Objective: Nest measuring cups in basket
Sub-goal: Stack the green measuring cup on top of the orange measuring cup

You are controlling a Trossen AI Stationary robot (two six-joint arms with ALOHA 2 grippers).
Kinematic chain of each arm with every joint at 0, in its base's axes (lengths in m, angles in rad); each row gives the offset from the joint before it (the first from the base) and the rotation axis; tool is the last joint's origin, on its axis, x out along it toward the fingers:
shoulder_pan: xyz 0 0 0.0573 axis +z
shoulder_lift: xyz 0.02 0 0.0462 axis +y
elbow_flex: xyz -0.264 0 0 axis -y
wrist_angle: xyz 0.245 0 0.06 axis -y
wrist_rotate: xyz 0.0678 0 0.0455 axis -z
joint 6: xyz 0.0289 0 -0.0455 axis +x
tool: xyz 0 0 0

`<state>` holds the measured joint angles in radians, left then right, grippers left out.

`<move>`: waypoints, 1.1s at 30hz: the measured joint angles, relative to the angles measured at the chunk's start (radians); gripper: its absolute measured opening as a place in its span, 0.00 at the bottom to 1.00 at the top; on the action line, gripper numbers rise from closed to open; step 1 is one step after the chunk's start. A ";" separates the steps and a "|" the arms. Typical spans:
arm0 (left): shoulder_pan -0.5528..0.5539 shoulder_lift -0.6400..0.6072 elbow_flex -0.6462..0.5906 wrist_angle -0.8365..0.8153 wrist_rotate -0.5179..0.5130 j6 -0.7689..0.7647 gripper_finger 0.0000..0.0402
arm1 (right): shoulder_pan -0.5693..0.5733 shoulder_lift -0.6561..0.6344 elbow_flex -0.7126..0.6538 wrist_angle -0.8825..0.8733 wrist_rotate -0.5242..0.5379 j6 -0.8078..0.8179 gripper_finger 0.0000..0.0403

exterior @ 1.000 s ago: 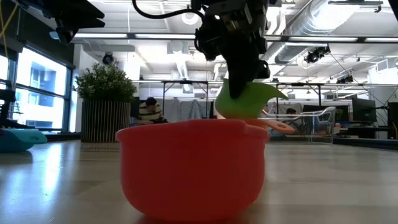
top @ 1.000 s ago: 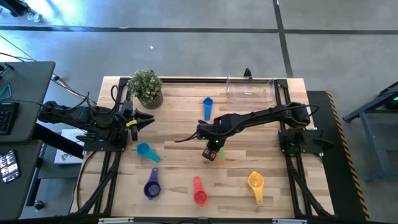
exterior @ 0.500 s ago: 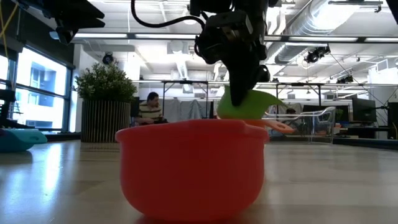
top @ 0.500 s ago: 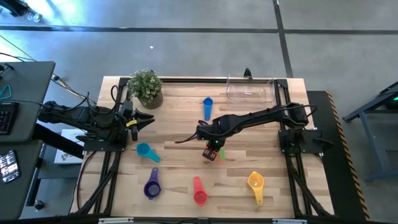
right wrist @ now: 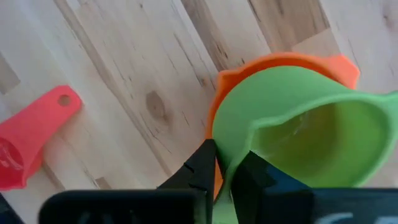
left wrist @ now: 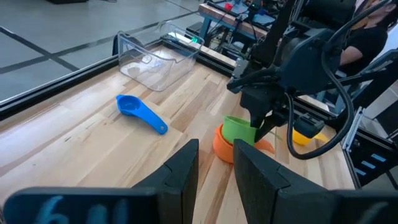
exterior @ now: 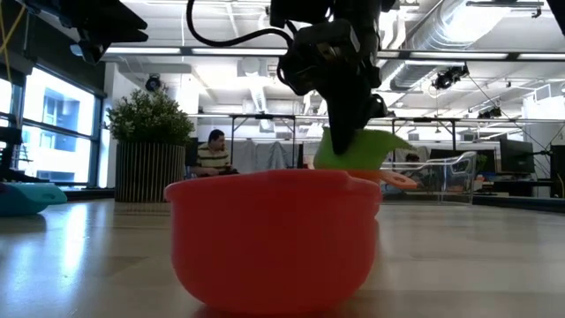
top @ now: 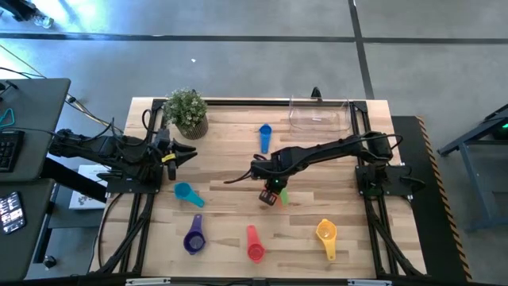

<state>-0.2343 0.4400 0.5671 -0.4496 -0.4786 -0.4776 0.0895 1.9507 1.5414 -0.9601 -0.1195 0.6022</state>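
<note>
Right gripper [right wrist: 222, 169] pinching green cup's [right wrist: 298, 134] rim over orange cup [right wrist: 273, 65] in wrist view, overhead centre frame hides both cups, left gripper [left wrist: 214, 165] slightly parted

table [top: 230, 230]: pale wood, smooth | green cup [right wrist: 298, 137]: glossy plastic | basket [left wrist: 158, 62]: clear plastic

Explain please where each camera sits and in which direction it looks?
High view: above the table, looking straight down; both arms, plant, clear basket.
Low view: at tabletop height, looking level across; red cup close, right end effector coming from above.
Left wrist view: on the left arm, looking across the table past its own fingers at the right arm.
Right wrist view: on the right arm, looking down past its fingers.
Shared: both wrist views and the low view show the green cup in the orange cup.
</note>
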 joint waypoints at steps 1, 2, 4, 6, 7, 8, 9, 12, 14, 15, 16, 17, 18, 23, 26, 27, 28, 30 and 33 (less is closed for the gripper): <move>0.000 0.000 0.000 0.000 0.000 0.001 0.22 | 0.000 0.000 0.000 -0.002 0.003 0.000 0.11; 0.000 0.000 0.000 0.000 0.000 0.001 0.22 | 0.000 0.000 0.000 -0.002 0.008 0.000 0.12; 0.000 0.000 0.000 0.000 0.000 0.000 0.22 | 0.000 0.000 0.000 -0.002 0.015 0.003 0.15; 0.000 0.000 0.000 0.000 0.000 0.001 0.22 | 0.000 0.000 0.000 -0.002 0.018 0.003 0.18; 0.000 0.000 0.000 0.000 0.000 0.001 0.22 | 0.000 0.000 0.000 -0.002 0.018 0.009 0.19; 0.000 0.000 0.000 0.000 0.000 0.001 0.22 | 0.000 0.000 0.000 -0.002 0.018 0.021 0.20; 0.000 0.000 0.000 0.000 0.000 0.001 0.22 | 0.000 0.000 0.000 -0.002 0.016 0.027 0.22; 0.000 0.000 0.000 -0.002 0.000 0.001 0.22 | -0.005 0.000 0.017 -0.030 -0.014 0.030 0.24; 0.000 0.000 0.000 -0.002 0.000 0.003 0.22 | -0.007 -0.001 0.037 -0.051 -0.016 0.048 0.26; 0.000 0.000 0.000 -0.002 0.000 0.003 0.22 | -0.007 -0.001 0.049 -0.069 -0.010 0.051 0.26; 0.000 0.000 0.000 -0.002 0.000 0.003 0.22 | -0.007 -0.001 0.063 -0.092 -0.003 0.052 0.26; 0.000 0.000 0.000 -0.002 0.000 0.003 0.22 | -0.007 -0.001 0.079 -0.113 0.006 0.052 0.27; 0.000 0.000 0.000 -0.002 0.000 0.003 0.22 | -0.007 -0.001 0.094 -0.123 0.017 0.049 0.27; 0.000 0.000 0.000 -0.002 0.000 0.002 0.22 | -0.015 -0.002 0.131 -0.194 0.099 0.049 0.27; 0.000 0.000 0.000 -0.003 0.000 0.000 0.22 | -0.029 -0.002 0.128 -0.218 0.125 0.052 0.27; 0.000 0.000 0.000 -0.003 0.000 0.000 0.22 | -0.034 -0.002 0.120 -0.207 0.127 0.052 0.27; 0.000 0.000 0.000 -0.003 0.000 0.000 0.22 | -0.039 -0.002 0.109 -0.193 0.125 0.052 0.27; 0.000 0.000 0.000 -0.003 0.000 0.000 0.22 | -0.046 -0.002 0.091 -0.186 0.116 0.052 0.27; 0.000 0.000 0.000 -0.003 0.000 0.000 0.22 | -0.046 -0.002 0.057 -0.133 0.082 0.052 0.27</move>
<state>-0.2340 0.4404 0.5671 -0.4528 -0.4783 -0.4781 0.0436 1.9488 1.5988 -1.0927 -0.0376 0.6544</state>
